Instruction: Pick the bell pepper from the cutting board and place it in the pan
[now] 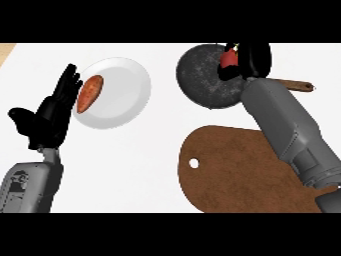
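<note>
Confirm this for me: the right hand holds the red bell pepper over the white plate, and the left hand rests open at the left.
Not quite. In the head view the right hand holds the red bell pepper over the dark pan, not the white plate. The plate holds an orange vegetable. The left hand does rest open at the left.

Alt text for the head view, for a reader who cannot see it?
The right hand holds a red bell pepper over a dark round pan, beyond a bare brown cutting board. At left, the open left hand rests beside a white plate holding an orange sweet potato.
</note>
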`<state>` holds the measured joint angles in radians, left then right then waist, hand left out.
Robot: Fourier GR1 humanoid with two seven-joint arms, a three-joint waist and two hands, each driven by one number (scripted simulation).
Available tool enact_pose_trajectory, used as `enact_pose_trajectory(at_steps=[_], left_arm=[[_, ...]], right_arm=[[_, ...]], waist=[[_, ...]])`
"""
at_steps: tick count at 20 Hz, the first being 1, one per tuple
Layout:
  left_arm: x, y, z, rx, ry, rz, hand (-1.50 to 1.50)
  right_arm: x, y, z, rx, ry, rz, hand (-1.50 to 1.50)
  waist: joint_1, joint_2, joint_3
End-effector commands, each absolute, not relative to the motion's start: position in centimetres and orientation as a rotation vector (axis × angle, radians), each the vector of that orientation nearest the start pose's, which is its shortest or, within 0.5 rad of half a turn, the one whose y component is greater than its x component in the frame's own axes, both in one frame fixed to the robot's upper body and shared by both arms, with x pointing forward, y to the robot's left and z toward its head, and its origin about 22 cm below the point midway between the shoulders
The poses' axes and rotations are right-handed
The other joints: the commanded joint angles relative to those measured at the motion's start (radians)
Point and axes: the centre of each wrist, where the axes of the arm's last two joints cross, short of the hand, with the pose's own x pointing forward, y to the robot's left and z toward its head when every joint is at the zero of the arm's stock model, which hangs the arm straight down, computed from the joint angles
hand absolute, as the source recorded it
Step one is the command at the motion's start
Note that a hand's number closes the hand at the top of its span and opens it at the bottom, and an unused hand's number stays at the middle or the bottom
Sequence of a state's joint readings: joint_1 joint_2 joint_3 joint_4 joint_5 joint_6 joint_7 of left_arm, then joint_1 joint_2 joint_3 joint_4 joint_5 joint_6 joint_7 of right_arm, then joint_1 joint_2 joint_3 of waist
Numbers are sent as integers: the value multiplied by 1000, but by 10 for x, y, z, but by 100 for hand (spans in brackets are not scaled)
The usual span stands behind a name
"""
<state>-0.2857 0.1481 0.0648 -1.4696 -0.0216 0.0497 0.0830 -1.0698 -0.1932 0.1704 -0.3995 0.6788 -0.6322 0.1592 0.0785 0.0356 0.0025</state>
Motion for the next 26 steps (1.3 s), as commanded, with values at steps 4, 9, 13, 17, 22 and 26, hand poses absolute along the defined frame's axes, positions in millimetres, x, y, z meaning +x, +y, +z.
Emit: enact_pose_trajectory(at_steps=[4, 9, 13, 17, 22, 26], left_arm=[[311, 248, 59, 124, -1671, -121, 0], [314, 234, 60, 117, -1672, -119, 0], [310, 257, 62, 132, -1666, -124, 0], [313, 253, 59, 148, -1646, -93, 0], [313, 277, 49, 173, -1631, -59, 0], [297, 265, 53, 203, -1626, -40, 0]], right_arm=[[443, -175, 49, -795, -1390, 540, -150], [448, -202, 56, -683, -1425, 564, -150], [436, -195, 29, -669, -1529, 494, -150], [443, -184, 47, -635, -1675, 301, -150], [429, -201, 18, -452, -1691, 204, -150], [427, -250, 31, -258, -1740, 214, -150]], waist=[[23, 14, 2], [19, 12, 2], [11, 2, 1], [-9, -5, 1], [-54, -22, -2], [-87, -43, -2]])
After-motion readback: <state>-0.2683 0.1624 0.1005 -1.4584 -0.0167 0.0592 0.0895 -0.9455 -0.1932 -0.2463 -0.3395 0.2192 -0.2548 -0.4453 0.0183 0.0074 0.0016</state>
